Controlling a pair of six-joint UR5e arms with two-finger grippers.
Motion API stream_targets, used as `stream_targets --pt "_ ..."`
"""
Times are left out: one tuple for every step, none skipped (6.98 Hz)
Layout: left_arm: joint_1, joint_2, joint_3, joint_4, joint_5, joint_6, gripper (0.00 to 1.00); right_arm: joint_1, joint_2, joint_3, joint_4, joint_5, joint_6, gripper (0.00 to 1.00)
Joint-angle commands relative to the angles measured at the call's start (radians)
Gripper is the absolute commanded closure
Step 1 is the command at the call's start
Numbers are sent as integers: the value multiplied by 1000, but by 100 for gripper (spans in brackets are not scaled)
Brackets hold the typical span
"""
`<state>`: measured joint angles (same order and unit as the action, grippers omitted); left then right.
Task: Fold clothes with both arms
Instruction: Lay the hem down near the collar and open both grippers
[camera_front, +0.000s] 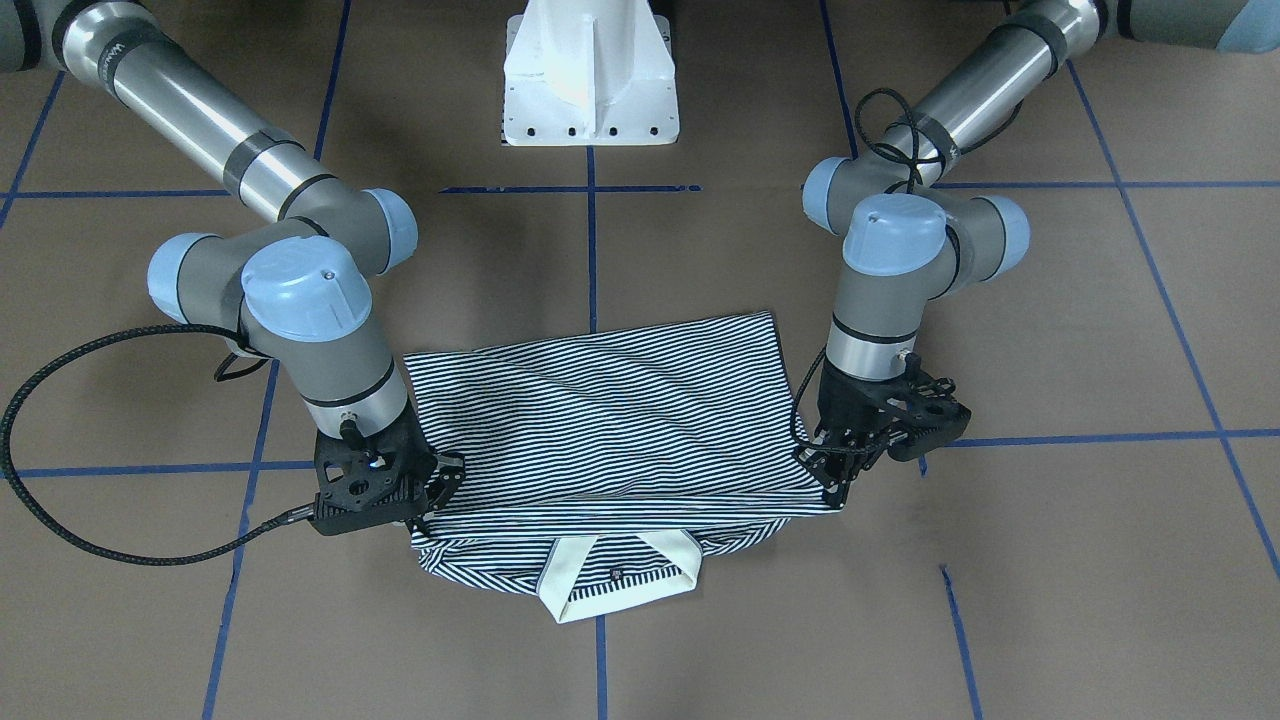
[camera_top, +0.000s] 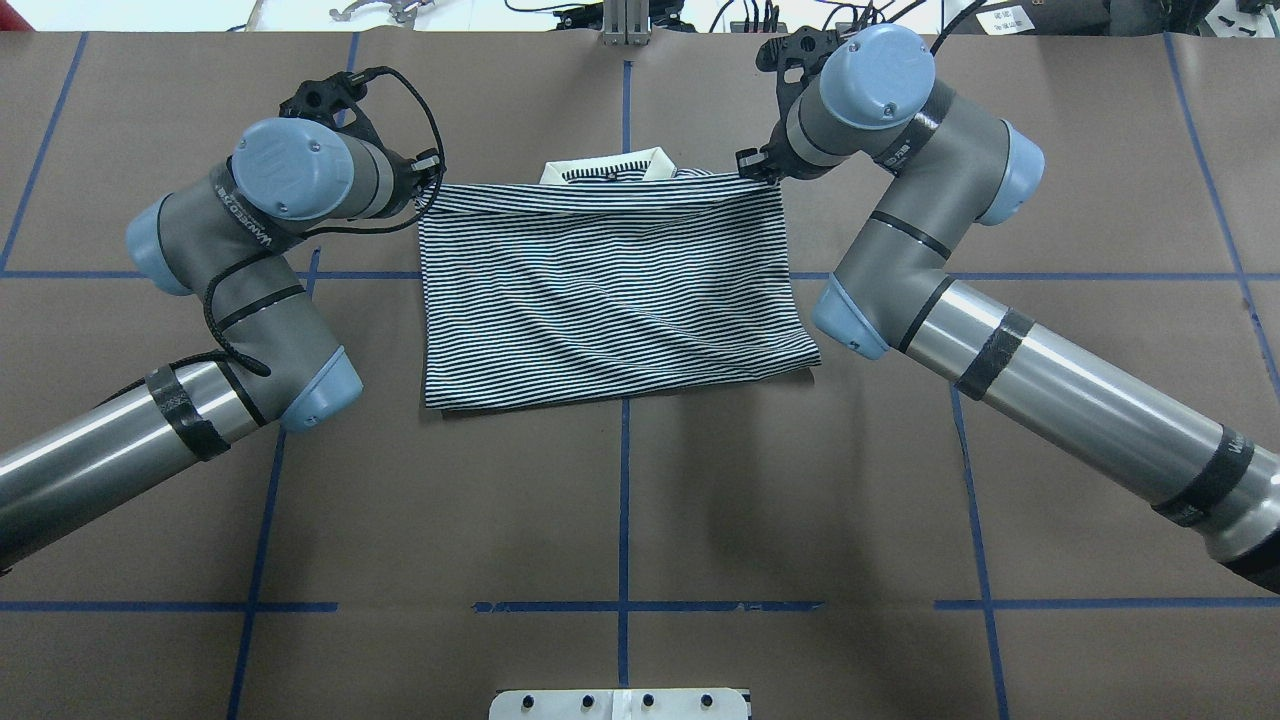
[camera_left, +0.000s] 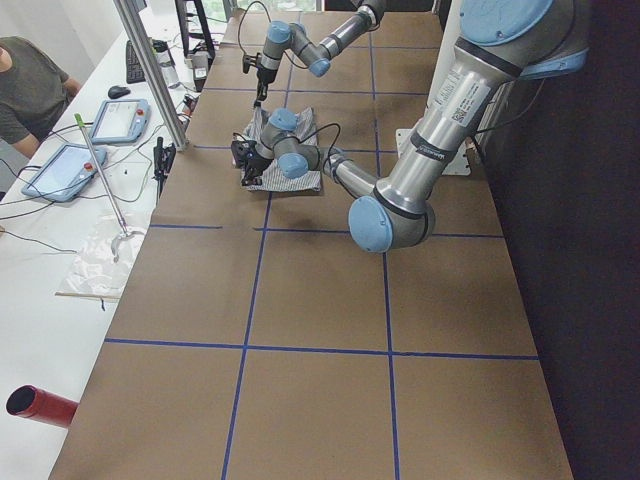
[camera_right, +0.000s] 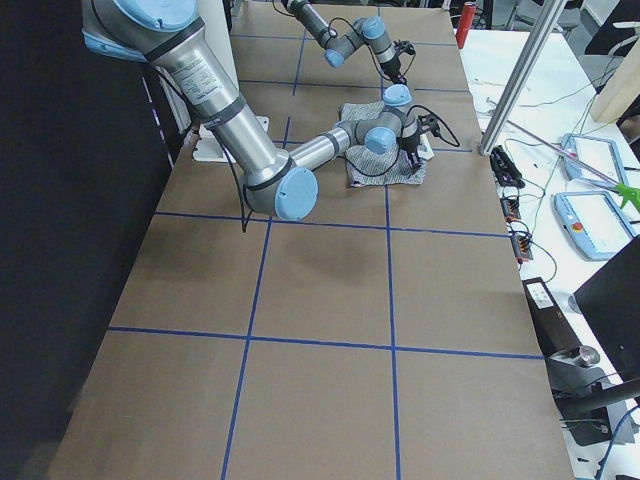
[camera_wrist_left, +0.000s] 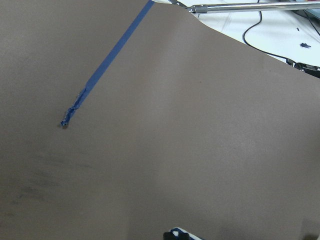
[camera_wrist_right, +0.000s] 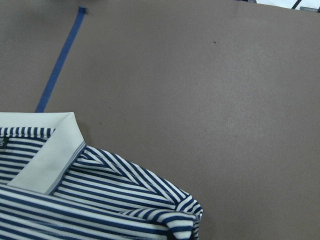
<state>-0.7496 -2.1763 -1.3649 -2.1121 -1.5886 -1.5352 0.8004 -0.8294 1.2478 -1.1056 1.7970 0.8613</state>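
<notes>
**Shirt spans the line between the two grippers**

The shirt (camera_front: 610, 420) lies flat, folded hem to shoulders. Its long axis runs from the left gripper (camera_front: 838, 490) to the right gripper (camera_front: 432, 492). Each gripper sits at its own outer corner of the top layer, tips at the cloth. The shirt therefore lies inward of both and stretches back toward the base, and the collar (camera_front: 562, 592) pokes out beyond them. Each gripper is clamped on cloth. Neither arm is nearer, so the next move probably needs both together.
</notes>
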Motion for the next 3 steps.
stream_targets --pt "1 1 1 0 -1 1 100 6 10 -24 1 -11 -4 100" --pt "1 1 1 0 -1 4 100 3 22 -40 3 -16 -4 100" --pt "1 3 1 0 -1 6 100 3 24 -41 10 -16 -2 100"
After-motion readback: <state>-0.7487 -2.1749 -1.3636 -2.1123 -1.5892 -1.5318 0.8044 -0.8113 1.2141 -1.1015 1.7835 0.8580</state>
